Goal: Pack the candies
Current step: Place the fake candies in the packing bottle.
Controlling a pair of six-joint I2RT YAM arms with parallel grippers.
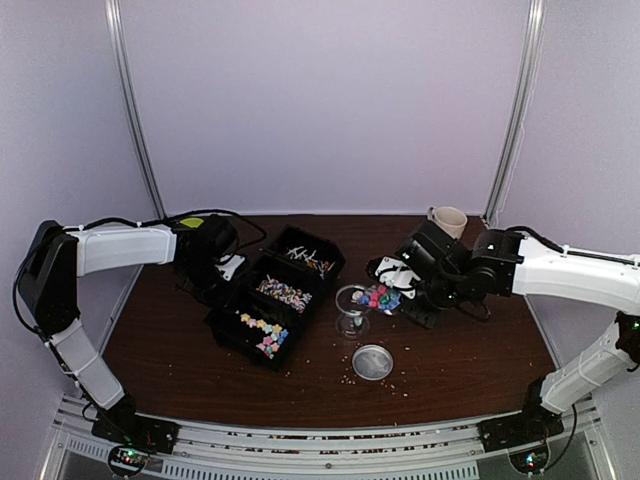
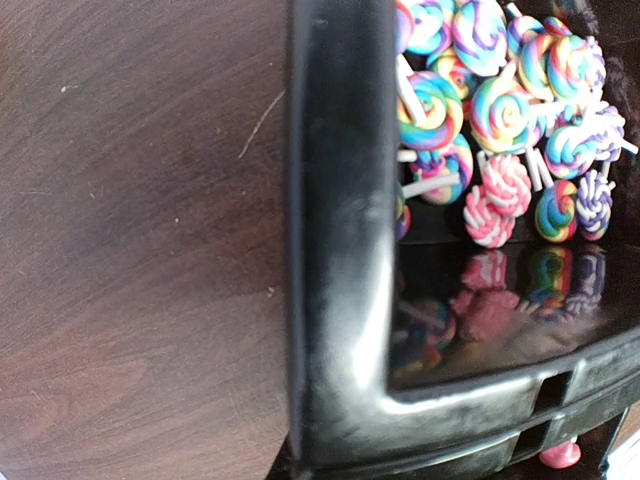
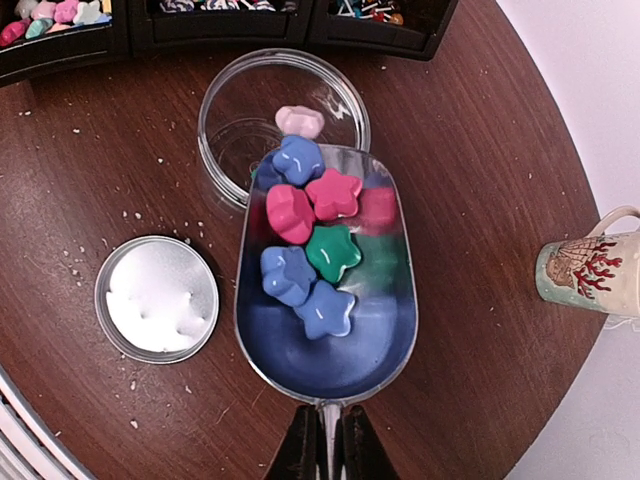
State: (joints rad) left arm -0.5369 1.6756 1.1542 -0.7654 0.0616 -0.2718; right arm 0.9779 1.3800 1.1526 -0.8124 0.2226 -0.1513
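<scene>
Gripping the thin handle of a scoop (image 3: 330,350), the right pincer (image 3: 325,455) is closed tight on it. The scoop's long axis runs straight away from the pincer. Its open mouth overlaps the near rim of a clear jar (image 3: 232,140). The candies (image 3: 333,250), star-shaped in pink, blue and green, lie bunched in the front half of the scoop, toward the jar. One pale pink piece sits past the mouth, within the jar's rim.

A narrow band of bare surface (image 1: 450,360) separates the jar from the black tray (image 1: 222,322), which lies aslant with three compartments in a row. A round metal lid (image 3: 157,298) lies flat beside the jar, not touching it, and a mug (image 3: 585,272) stands well apart by the far right edge.

The left pincer (image 1: 228,268) is closed at the tray's outer long wall, but whether it pinches that wall cannot be told. Its camera looks down the rim at swirled lollipops (image 2: 500,110), sticks pointing many ways.
</scene>
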